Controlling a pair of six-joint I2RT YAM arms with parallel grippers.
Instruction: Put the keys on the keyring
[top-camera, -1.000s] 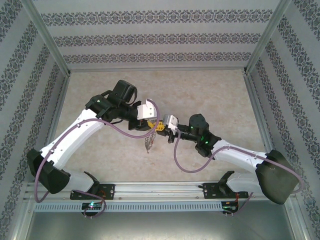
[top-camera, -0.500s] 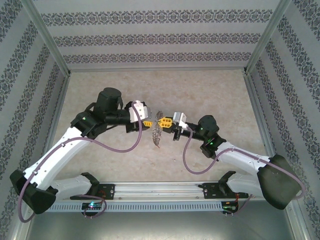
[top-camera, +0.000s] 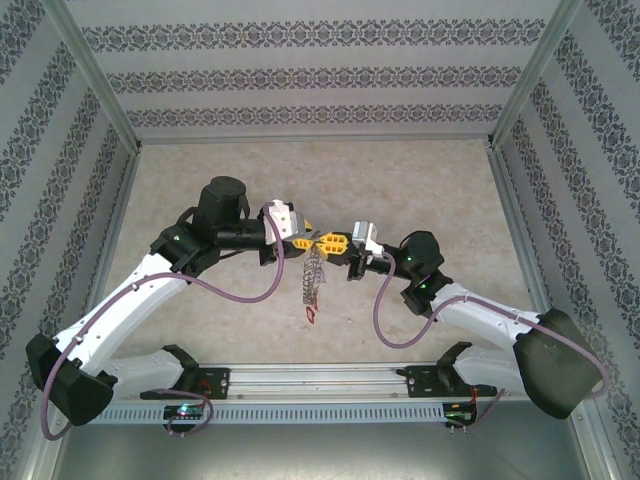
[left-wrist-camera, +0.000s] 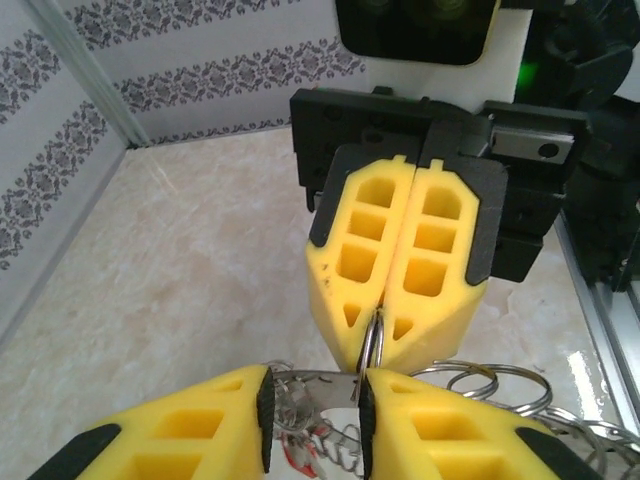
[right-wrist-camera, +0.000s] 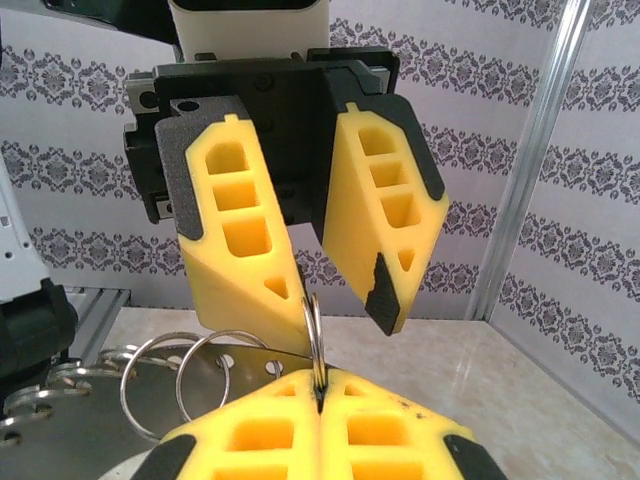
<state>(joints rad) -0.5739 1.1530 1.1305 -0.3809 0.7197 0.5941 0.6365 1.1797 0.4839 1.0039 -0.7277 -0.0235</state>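
left gripper (top-camera: 305, 240): i see it mid-table, tips pointing right and meeting the other gripper's tips; its jaws stand partly apart, and from the right wrist camera the wallpaper shows through the gap
right gripper (top-camera: 330, 243): just right of the left one, tips pointing left, clenched on a thin wire loop of the keyring
keyring (top-camera: 313, 276): hangs from where the tips meet, a silvery bunch draping toward the near side; the pinched loop stands edge-on in the left gripper's gap, and i cannot tell whether those pads touch it
keys (top-camera: 311, 314): a red tag dangles at the near end of the bunch; i can't sort the rest
table (top-camera: 430, 180): pale marbled top
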